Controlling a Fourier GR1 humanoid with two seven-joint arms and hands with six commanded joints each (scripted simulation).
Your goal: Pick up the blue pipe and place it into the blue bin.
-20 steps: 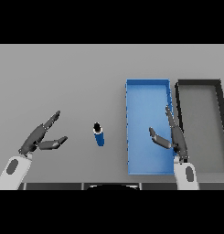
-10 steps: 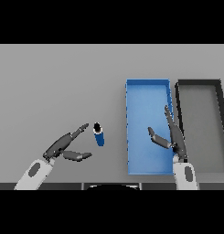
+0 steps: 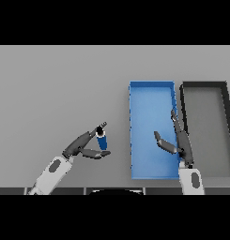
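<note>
Grey table [image 3: 55,84] | blue bin [image 3: 151,91] as landmark, right edge partly hidden by right hand [image 3: 180,143], fingers spread | dark bin [image 3: 203,86] just right of it, cut off | left hand [image 3: 83,146] spread around blue pipe [image 3: 102,139], left of bin; contact unclear.

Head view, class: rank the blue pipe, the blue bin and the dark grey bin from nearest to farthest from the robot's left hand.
Measured from the left hand:
1. Blue pipe, right at its fingertips, between fingers and thumb.
2. Blue bin, to the hand's right, past a strip of bare table.
3. Dark grey bin, farthest right, beyond the blue bin.
</note>
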